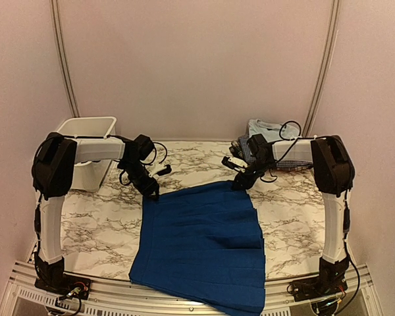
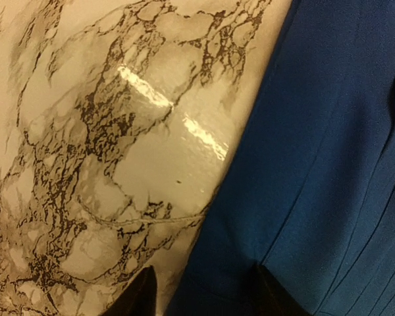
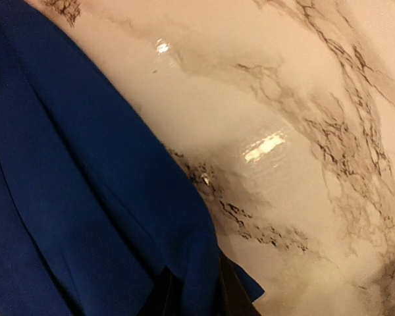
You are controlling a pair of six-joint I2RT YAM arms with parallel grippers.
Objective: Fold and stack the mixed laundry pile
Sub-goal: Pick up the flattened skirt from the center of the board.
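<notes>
One royal blue garment lies spread flat on the marble table, its near hem draped over the front edge between the arm bases. Both grippers sit at its far corners. The left gripper stands with jaws apart astride the cloth's edge (its wrist camera shows one dark tip over bare marble, the other on blue). The right gripper is closing on the corner, the cloth between its jaws in its wrist view. Farther back, seen only from above, the rest of the laundry pile sits at right and a white bin at left.
</notes>
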